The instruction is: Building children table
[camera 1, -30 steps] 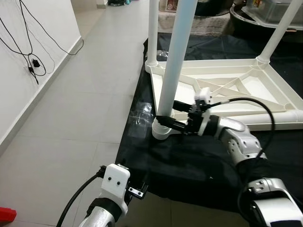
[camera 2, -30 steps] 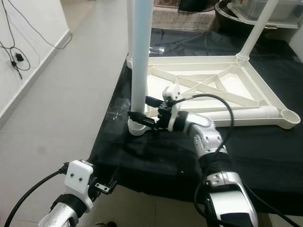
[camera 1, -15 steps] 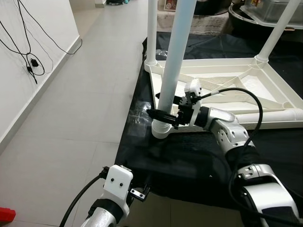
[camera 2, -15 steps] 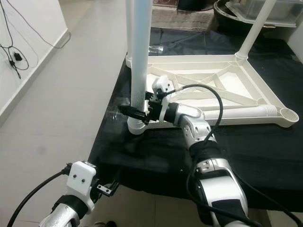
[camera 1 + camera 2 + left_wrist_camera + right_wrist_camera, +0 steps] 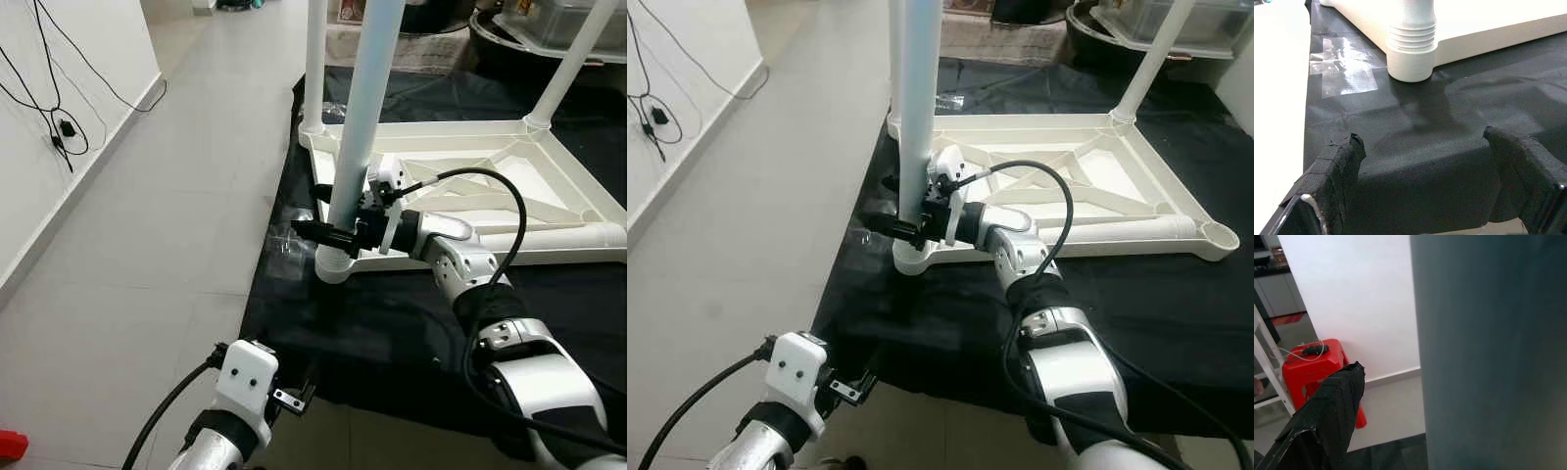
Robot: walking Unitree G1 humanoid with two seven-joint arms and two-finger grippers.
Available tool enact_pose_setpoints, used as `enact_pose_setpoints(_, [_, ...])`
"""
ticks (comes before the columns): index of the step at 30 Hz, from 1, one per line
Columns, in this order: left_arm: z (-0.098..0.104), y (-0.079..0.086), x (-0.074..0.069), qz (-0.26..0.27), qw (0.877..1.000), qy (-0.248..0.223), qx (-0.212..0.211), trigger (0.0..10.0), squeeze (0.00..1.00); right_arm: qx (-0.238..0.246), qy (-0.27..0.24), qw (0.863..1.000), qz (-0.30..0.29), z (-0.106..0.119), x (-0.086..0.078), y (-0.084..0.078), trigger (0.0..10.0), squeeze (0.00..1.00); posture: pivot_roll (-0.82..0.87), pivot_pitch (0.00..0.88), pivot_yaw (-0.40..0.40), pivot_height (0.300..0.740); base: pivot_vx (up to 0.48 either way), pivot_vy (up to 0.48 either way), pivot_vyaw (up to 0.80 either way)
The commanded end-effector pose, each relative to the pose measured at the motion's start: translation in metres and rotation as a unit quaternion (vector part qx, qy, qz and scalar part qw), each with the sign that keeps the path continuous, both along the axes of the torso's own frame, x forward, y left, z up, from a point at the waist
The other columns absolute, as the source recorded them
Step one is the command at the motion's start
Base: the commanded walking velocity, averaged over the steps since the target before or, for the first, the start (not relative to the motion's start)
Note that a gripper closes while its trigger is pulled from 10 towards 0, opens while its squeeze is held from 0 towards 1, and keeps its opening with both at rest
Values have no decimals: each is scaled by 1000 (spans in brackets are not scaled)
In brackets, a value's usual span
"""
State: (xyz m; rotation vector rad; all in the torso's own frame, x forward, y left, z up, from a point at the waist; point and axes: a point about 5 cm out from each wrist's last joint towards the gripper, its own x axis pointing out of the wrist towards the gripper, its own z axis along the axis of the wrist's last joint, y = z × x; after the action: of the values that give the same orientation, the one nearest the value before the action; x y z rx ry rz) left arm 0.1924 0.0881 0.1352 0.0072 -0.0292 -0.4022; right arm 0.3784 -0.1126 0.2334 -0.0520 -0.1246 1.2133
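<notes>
The right gripper (image 5: 328, 233) stands open around the smooth, stiff, likely light table leg (image 5: 364, 117) low by its threaded socket (image 5: 1411, 46), while the left gripper (image 5: 1422, 161) hangs released.

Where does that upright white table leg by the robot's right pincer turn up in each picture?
Left eye view: table leg, centre, rising off the top.
Right eye view: left of centre.
Left wrist view: its threaded base, top middle.
Right wrist view: the close grey mass.
Shared landmark: the black mat.
</notes>
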Motion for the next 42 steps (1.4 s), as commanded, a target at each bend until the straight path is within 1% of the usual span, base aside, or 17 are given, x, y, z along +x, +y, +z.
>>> enact_pose_setpoints(1, [0,-1,-3,-2,1000,0,-7,10000,0,-8,-6,1000,7,0,0,4,10000,0,125,191,-82,740,0,0,0])
enact_pose_setpoints(4, [0,-1,-2,-3,1000,-2,-8,10000,0,-7,-9,1000,4,1,1,5,10000,0,125,192,-83,740,0,0,0])
enact_pose_setpoints(5, [0,-1,-2,-3,1000,-2,-8,10000,0,-10,-11,1000,4,1,2,6,4667,0,125,192,-83,740,0,0,0])
enact_pose_setpoints(6, [0,-1,-2,-3,1000,-2,-8,10000,0,-11,-13,1000,2,0,2,6,863,0,126,193,-81,740,0,0,0])
enact_pose_setpoints(7, [0,-1,-2,-3,1000,-2,-8,10000,0,-11,-13,1000,2,0,2,6,863,0,126,193,-81,740,0,0,0])
enact_pose_setpoints(8, [0,-1,-1,-4,1000,-4,-6,10000,0,-10,-15,1000,-4,-1,3,8,0,0,126,190,-83,740,0,0,0])
enact_pose_setpoints(21, [-2,0,2,1,1000,-3,-1,10000,0,-5,-16,1000,-21,-20,-2,10,0,0,120,186,-77,740,0,0,0])
enact_pose_setpoints(26, [-2,1,5,3,1000,-6,1,10000,0,41,-18,977,-210,-28,3,-5,0,0,107,178,-70,740,0,0,0])
enact_pose_setpoints(27, [-2,1,5,3,1000,-6,1,10000,0,41,-18,977,-210,-28,3,-5,0,0,107,178,-70,740,0,0,0])
enact_pose_setpoints(29, [-2,1,7,4,1000,-7,1,10000,0,55,-20,956,-289,-34,1,-13,0,0,101,174,-65,740,0,0,0])
enact_pose_setpoints(33, [-2,1,10,1,1000,-10,3,10000,0,41,20,868,-494,-55,-5,-33,0,0,96,169,-61,740,0,0,0])
enact_pose_setpoints(34, [-2,1,10,1,1000,-10,3,10000,0,41,20,868,-494,-55,-5,-33,0,0,96,169,-61,740,0,0,0])
enact_pose_setpoints(37, [-2,1,12,1,1000,-11,3,10000,0,20,14,788,-615,-59,-18,-40,0,0,96,163,-60,740,0,0,0])
enact_pose_setpoints(38, [-2,1,12,1,1000,-11,3,10000,0,20,14,788,-615,-59,-18,-40,0,0,96,163,-60,740,0,0,0])
enact_pose_setpoints(39, [-2,1,12,1,1000,-12,3,10000,0,24,19,770,-637,-59,-21,-40,0,0,96,163,-60,740,0,0,0])
enact_pose_setpoints(40, [-2,1,12,1,1000,-12,3,10000,0,24,19,770,-637,-59,-21,-40,0,0,96,163,-60,740,0,0,0])
enact_pose_setpoints(42, [-3,0,13,2,1000,-13,4,10000,0,48,31,714,-698,-59,-29,-34,0,0,95,161,-58,740,0,0,0])
